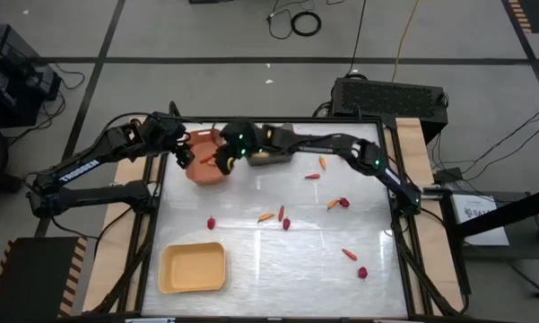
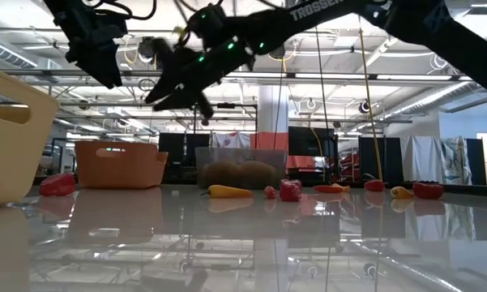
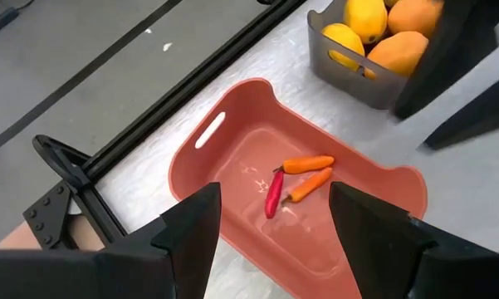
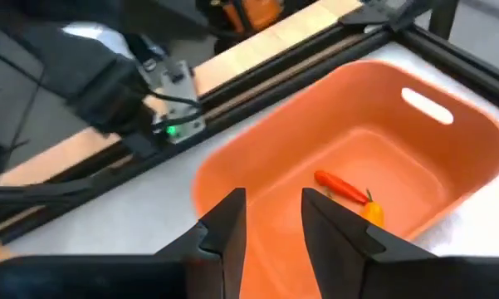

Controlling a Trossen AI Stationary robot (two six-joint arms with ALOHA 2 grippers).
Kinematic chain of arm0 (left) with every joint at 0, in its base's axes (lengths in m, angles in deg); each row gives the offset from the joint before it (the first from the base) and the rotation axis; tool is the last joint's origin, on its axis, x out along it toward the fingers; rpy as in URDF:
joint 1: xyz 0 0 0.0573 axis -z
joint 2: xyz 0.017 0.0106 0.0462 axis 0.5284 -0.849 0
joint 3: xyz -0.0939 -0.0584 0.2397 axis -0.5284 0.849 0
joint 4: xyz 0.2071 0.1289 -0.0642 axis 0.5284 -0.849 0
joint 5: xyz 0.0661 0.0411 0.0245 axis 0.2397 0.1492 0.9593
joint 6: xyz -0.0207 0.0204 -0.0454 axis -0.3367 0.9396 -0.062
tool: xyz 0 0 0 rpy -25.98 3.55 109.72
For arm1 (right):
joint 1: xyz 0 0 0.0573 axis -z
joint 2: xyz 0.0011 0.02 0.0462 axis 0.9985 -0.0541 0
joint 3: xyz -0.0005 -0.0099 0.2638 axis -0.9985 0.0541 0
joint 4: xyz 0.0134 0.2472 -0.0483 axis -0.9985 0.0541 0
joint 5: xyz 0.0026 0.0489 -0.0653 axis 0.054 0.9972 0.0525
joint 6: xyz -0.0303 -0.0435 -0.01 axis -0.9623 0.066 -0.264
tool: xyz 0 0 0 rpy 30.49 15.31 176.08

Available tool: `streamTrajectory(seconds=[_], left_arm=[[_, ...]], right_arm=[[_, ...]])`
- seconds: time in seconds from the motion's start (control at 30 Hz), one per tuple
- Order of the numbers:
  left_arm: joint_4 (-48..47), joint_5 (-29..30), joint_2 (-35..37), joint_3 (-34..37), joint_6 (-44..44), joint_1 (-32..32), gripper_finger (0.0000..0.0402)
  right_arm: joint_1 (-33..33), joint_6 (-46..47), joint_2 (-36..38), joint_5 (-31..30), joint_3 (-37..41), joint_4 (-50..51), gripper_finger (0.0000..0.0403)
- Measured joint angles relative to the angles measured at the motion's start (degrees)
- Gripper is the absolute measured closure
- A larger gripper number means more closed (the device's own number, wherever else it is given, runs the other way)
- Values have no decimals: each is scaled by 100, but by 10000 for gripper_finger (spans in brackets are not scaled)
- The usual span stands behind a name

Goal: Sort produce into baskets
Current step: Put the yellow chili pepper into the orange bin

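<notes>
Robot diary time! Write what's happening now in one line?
right gripper: open, empty, over orange bin | left gripper: open, above same bin | bin: three peppers

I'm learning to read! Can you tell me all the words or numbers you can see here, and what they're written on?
"TROSSEN" in white letters on the dark left robot arm, high view.
"TROSSEN", only partly shown, on the dark robot arm overhead, low view.
White label beside the table's right side: print too small to read.
No words on the orange-brown plastic basket, dark grey basket or pale yellow basket.
</notes>
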Motion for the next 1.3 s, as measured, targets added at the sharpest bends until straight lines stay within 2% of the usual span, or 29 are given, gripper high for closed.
streamTrajectory(seconds=[0.13, 0.33, 0.5, 0.63, 0.77, 0.9, 1.1, 1.3], left_arm=[[7, 2, 0, 0, -9, 0, 169], [55, 9, -2, 0, -10, 1, 169], [81, 33, -4, 0, -11, 2, 169], [209, 40, -4, 0, -21, 1, 169], [193, 42, -4, 0, -207, 0, 169], [188, 44, -4, 0, -306, 0, 169], [188, 44, -7, 0, -321, 0, 169], [279, 43, -7, 0, -599, 1, 169]], right_arm=[[197, -73, 335, 438, -69, 1149, 294], [500, -1107, 894, 457, -69, 3018, 296], [717, -1834, 1188, 9, -64, 4626, 296], [937, -2243, 1448, -463, 23, 5472, 296], [1328, -1979, 1769, -633, 510, 5687, 296], [1638, -1604, 2280, -630, 1505, 5530, 296], [1899, -1023, 3140, -630, 3464, 4580, 296], [1961, -93, 3478, -623, 4599, 3398, 296]])
